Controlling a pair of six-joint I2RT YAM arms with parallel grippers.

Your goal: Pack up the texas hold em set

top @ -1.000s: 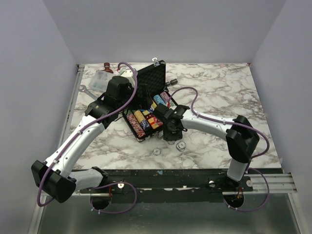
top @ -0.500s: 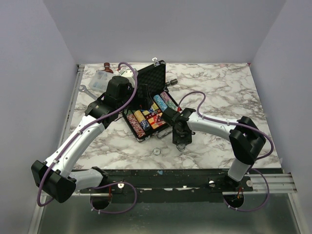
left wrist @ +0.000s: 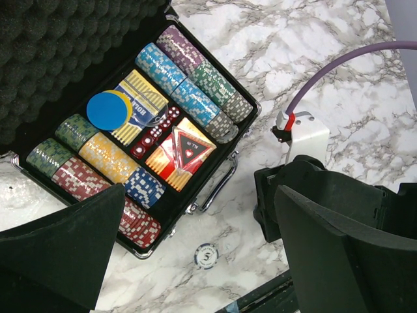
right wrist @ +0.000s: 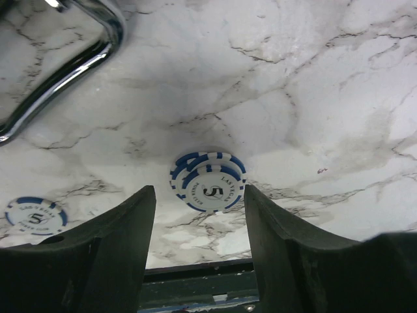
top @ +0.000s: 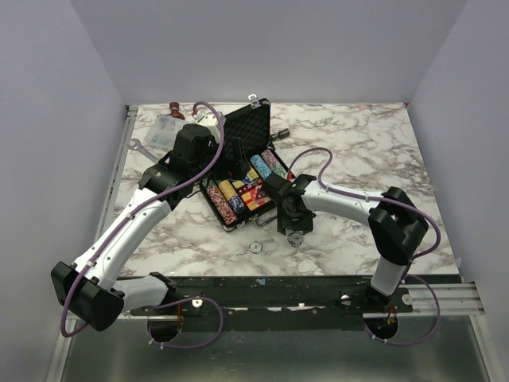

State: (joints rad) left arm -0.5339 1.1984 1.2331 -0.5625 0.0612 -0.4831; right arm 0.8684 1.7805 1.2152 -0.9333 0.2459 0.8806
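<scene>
The black poker briefcase (top: 245, 127) is set open on the counter (top: 358, 151), already filled with chip rows (left wrist: 189, 88), card boxes (left wrist: 179, 153) and a blue disc (left wrist: 107, 109). Left out near it are a small stack of blue-and-white chips (right wrist: 208, 188) and a single chip (right wrist: 36, 215), and the briefcase is not yet shut. The stack is straddled by the parted right hand (right wrist: 200, 192). The left hand (left wrist: 199, 189) is held wide open above the briefcase, empty.
</scene>
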